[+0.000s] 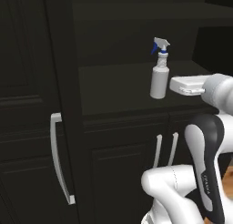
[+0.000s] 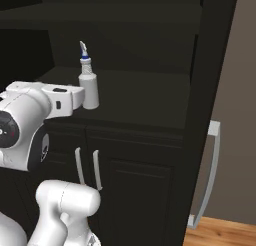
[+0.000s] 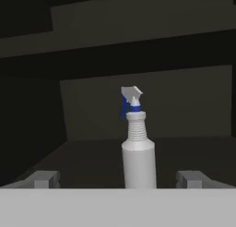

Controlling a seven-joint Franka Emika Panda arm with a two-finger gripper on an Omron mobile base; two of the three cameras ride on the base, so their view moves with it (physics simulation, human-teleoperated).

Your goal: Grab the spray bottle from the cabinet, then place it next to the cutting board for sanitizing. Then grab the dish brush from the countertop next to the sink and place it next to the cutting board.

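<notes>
The spray bottle, white with a blue trigger, stands upright on the shelf of the open niche in the dark cabinet. My gripper is level with the bottle's body and close in front of it, jaws open wide. In the hand view the bottle is centred between the two fingertips, a little beyond them, and nothing touches it. The cutting board, dish brush, countertop and sink are out of view.
The niche shelf has room around the bottle, and another shelf runs above it. Silver bar handles sit on the doors below and beside the niche. A strip of wooden floor lies at the lower right.
</notes>
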